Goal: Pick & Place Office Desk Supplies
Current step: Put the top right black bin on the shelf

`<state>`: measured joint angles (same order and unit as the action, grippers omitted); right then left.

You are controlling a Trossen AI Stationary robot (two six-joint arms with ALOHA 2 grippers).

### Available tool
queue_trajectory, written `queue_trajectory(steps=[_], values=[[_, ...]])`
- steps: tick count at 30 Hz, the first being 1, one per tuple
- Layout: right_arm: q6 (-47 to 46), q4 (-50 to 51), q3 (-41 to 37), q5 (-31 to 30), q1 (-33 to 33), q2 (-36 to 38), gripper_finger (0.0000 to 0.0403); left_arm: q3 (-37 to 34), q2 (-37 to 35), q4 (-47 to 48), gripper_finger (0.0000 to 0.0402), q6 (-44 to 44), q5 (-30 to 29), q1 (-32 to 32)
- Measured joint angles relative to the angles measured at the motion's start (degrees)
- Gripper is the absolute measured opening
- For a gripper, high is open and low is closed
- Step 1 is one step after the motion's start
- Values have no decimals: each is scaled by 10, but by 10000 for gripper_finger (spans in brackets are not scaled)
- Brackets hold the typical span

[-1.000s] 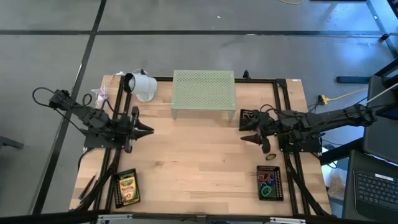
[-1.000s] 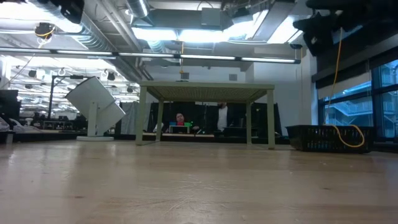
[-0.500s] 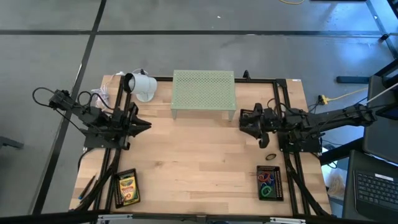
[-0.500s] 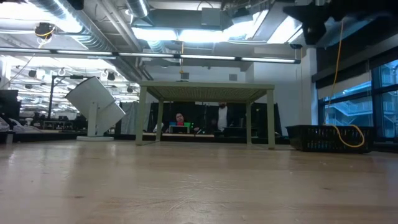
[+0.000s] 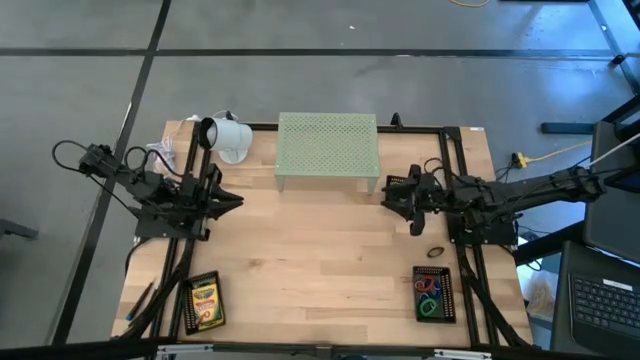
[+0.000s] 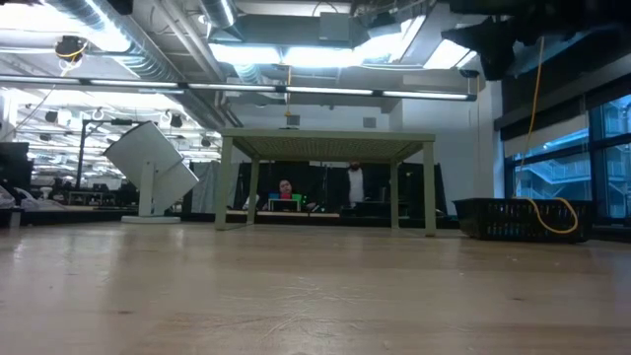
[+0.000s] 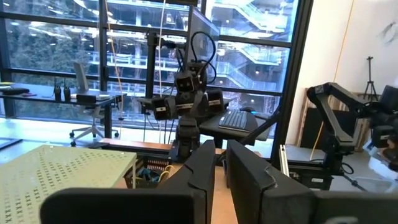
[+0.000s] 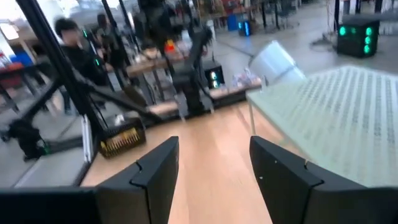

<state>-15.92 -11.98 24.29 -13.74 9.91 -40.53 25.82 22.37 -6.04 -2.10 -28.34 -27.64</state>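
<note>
Right gripper (image 5: 386, 198) raised beside pale green stand (image 5: 327, 146), fingers (image 8: 155, 171) spread wide, empty. Left gripper (image 5: 240, 199) raised at table's left, fingers (image 7: 202, 165) nearly together, empty. Crayon box (image 5: 205, 301) near front left; rubber-band loops (image 5: 431, 297) front right.

Pale green perforated stand (image 5: 327, 147), white lamp (image 5: 226, 137), light wooden table (image 5: 310, 270). Yellow-and-green crayon box (image 5: 205, 301); red, green, blue bands (image 5: 430, 295) in a black tray.
</note>
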Motion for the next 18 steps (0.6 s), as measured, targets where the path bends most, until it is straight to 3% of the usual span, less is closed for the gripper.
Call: queue_trajectory(steps=[3, 11, 14, 18], values=[[-6, 71, 10, -7, -1, -1, 200, 0, 0, 0, 33, -1, -2, 0], [-148, 440, 123, -61, -28, -28, 200, 0, 0, 3, 33, -1, -83, 0], [-215, 515, 131, -30, -40, -63, 200, 0, 5, 10, 33, 0, -82, 0], [-240, 538, 131, 19, -50, -120, 206, 0, 26, 17, 36, 30, -77, 0]])
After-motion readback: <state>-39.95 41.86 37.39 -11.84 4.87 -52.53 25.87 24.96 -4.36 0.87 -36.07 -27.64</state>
